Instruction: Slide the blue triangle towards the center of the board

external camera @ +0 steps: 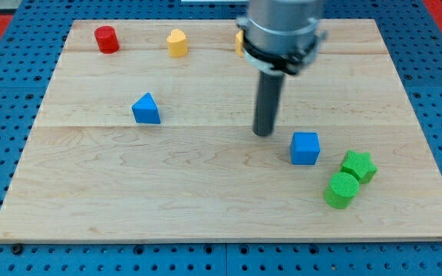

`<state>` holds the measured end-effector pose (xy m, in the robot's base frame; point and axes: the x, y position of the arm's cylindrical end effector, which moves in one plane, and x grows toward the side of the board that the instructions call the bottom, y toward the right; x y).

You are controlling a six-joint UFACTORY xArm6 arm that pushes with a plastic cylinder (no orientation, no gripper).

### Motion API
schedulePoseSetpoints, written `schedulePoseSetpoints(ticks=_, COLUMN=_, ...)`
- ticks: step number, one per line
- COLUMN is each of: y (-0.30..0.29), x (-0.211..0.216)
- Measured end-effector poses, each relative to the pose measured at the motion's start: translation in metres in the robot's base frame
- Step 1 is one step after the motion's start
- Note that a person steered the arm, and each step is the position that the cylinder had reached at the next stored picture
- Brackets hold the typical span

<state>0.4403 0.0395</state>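
The blue triangle (146, 109) lies on the wooden board (206, 184), left of the middle. My tip (264, 133) rests on the board right of centre, well to the right of the blue triangle and apart from it. A blue cube (305, 148) sits just to the lower right of my tip, not touching it.
A red cylinder (107, 38) and a yellow block (176, 43) sit near the board's top edge. Another yellow block (239, 42) is mostly hidden behind the arm. A green star (358, 165) and a green cylinder (341, 190) sit at the lower right, touching each other.
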Motion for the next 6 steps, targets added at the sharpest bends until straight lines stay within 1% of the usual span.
schedulePoseSetpoints(ticks=1, y=-0.059, x=0.022)
schedulePoseSetpoints(ticks=2, y=-0.131, x=0.013)
schedulePoseSetpoints(ticks=3, y=-0.201, x=-0.026)
schedulePoseSetpoints(ticks=4, y=-0.199, x=-0.027)
schedulePoseSetpoints(ticks=5, y=-0.226, x=-0.044)
schedulePoseSetpoints(ticks=6, y=-0.248, x=-0.07)
